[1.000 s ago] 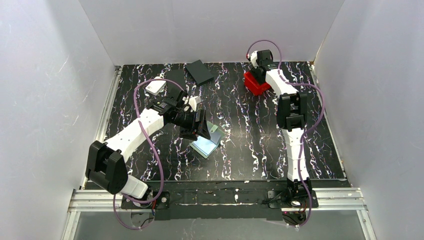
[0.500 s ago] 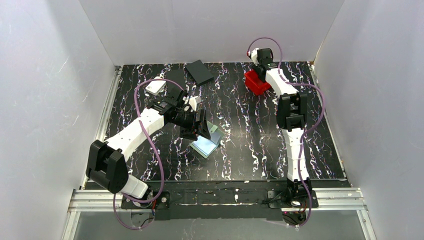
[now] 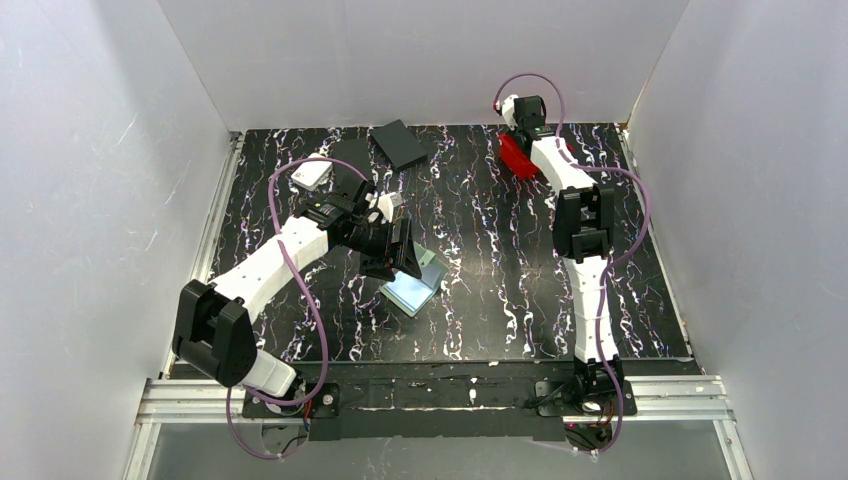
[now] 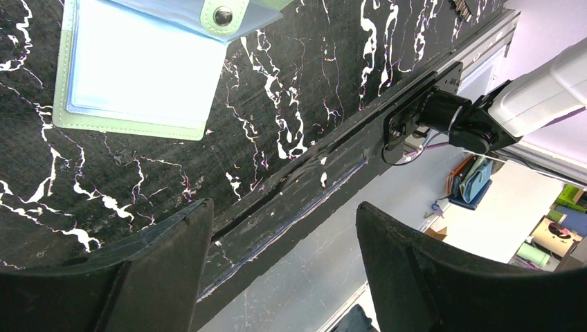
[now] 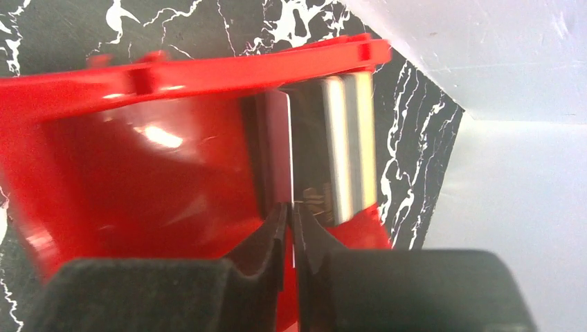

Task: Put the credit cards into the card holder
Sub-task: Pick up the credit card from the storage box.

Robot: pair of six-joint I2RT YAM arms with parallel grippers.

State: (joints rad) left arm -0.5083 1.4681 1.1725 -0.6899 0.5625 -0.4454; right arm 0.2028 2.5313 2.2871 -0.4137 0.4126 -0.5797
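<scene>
The card holder lies open on the table's middle, sage-green with pale blue clear pockets and a snap tab. My left gripper hovers at its left edge, open and empty. At the back right my right gripper reaches into the red bin. In the right wrist view several credit cards stand on edge against the bin's right wall. The right gripper is shut on the thin edge of one credit card.
Two black flat rectangles lie at the back, and a white rounded box lies at the back left. White walls enclose the table on three sides. The table's near metal rail shows under the left gripper.
The right gripper has closed from open onto a card's edge in the red bin, and the bin has shifted slightly toward the back. The left arm has not moved.
</scene>
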